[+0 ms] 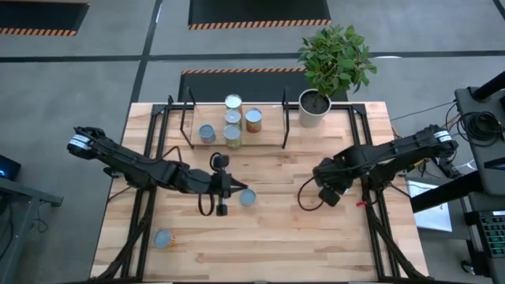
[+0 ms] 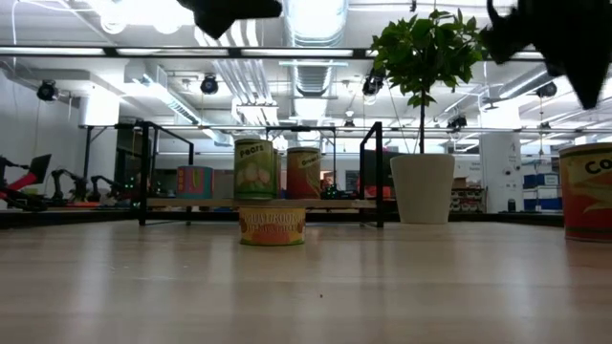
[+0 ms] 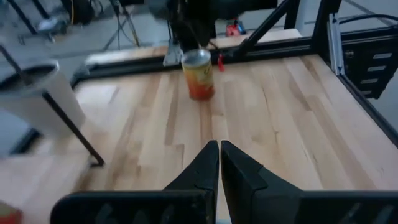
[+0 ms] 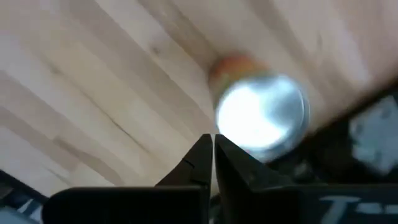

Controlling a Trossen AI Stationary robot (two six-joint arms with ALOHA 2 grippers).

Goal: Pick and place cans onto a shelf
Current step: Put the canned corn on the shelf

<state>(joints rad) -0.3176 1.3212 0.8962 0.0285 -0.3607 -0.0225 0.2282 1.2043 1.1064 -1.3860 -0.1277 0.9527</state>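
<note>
Standing just beyond closed left gripper (image 1: 234, 189): can (image 1: 247, 197), upright.

You've got a pale wood-plank tabletop (image 1: 316, 237), smooth w/ visible grain. Cans (image 1: 232, 118) have shiny metal tops & glossy printed labels. Shelf (image 1: 272, 134) = thin black metal rods, light wood board. Plant pot (image 2: 422, 188): smooth matt white.
</note>
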